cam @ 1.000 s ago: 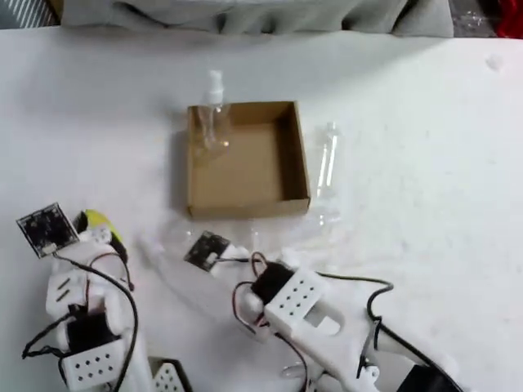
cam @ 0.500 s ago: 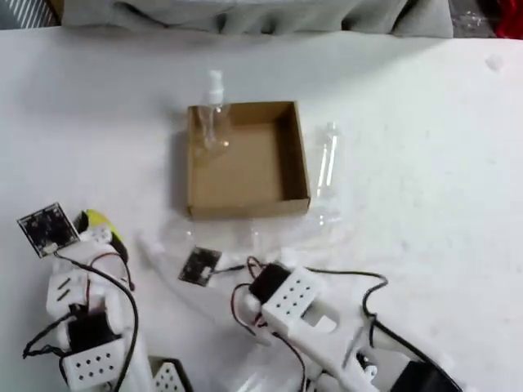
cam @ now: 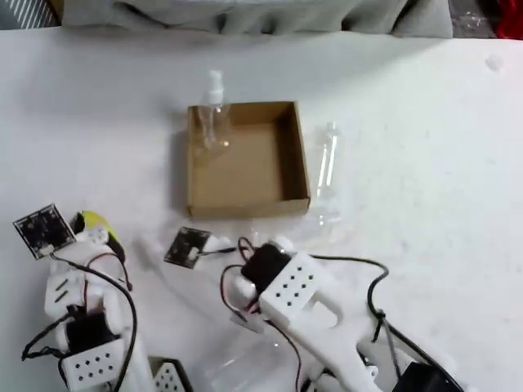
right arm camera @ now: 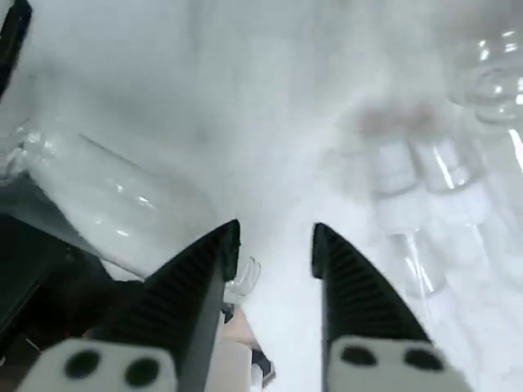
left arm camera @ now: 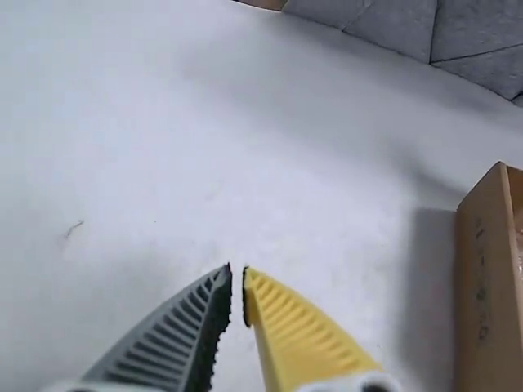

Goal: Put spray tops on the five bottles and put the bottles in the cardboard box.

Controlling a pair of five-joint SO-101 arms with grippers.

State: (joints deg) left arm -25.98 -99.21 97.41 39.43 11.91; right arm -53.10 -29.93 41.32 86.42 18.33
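The cardboard box (cam: pixel 245 159) lies open at mid-table. One clear bottle with a white spray top (cam: pixel 214 114) stands in its far left corner. Another clear bottle (cam: pixel 327 159) lies just right of the box. Several clear bottles and spray tops (cam: pixel 278 233) lie scattered in front of it. My right gripper (right arm camera: pixel 274 241) hovers open over this scatter, with a clear bottle (right arm camera: pixel 106 200) to one side, white spray tops (right arm camera: pixel 409 204) to the other, and nothing between its fingers. My left gripper (left arm camera: pixel 237 282) is shut and empty above bare table, the box wall (left arm camera: pixel 490 278) off to its side.
The left arm (cam: pixel 82 327) stands at the near left corner, the right arm (cam: pixel 302 302) at the near middle with loose cables. Grey fabric (cam: pixel 245 16) lines the far edge. The white table (cam: pixel 425 163) stretches out to the right.
The right arm has swung left, its wrist camera board sliding toward the left along the front of the box. The left arm has kept still, but a clear bottle has shifted at the near edge.
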